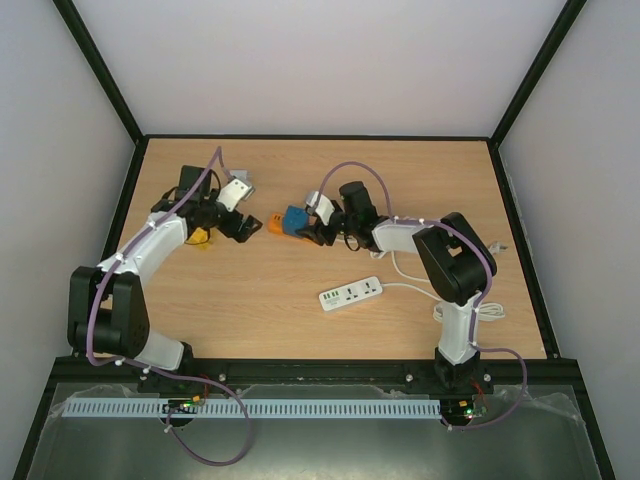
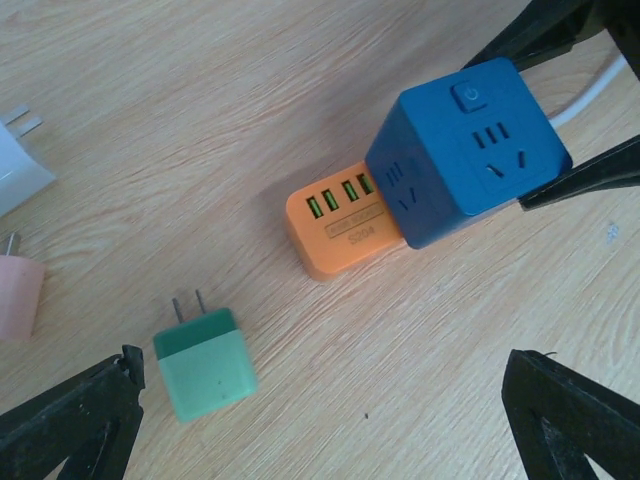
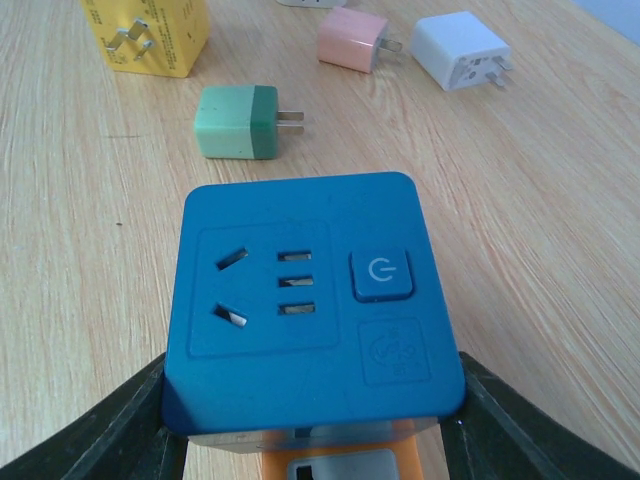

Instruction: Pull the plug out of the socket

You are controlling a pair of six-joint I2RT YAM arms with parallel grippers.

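Pale wooden table (image 1: 250,320) inside a white-walled, black-framed booth. Nearest the arm bases, a white strip (image 1: 351,293) with its cord, nothing on it.

Further in, right gripper (image 3: 315,440) clamped on the blue socket (image 3: 310,300), one finger on each side. Orange block (image 2: 345,230) seated against the socket's lower face.

Just beyond, left gripper (image 2: 320,420) spread wide, gripping nothing, hovering over the green plug (image 2: 205,362). Plug flat on the wood, prongs bare, apart from the socket and near the orange block without touching it.

Farthest out, a loose yellow plug (image 3: 150,35), pink plug (image 3: 352,39) and white plug (image 3: 460,50).

By the look of it: pull not done yet, orange block still on the socket. Next move, likely: lift the left arm straight up so that neither finger clips the plug, then, should the orange block count as a plug too, a fresh grasp there with the socket braced. Cannot tell whether it does.
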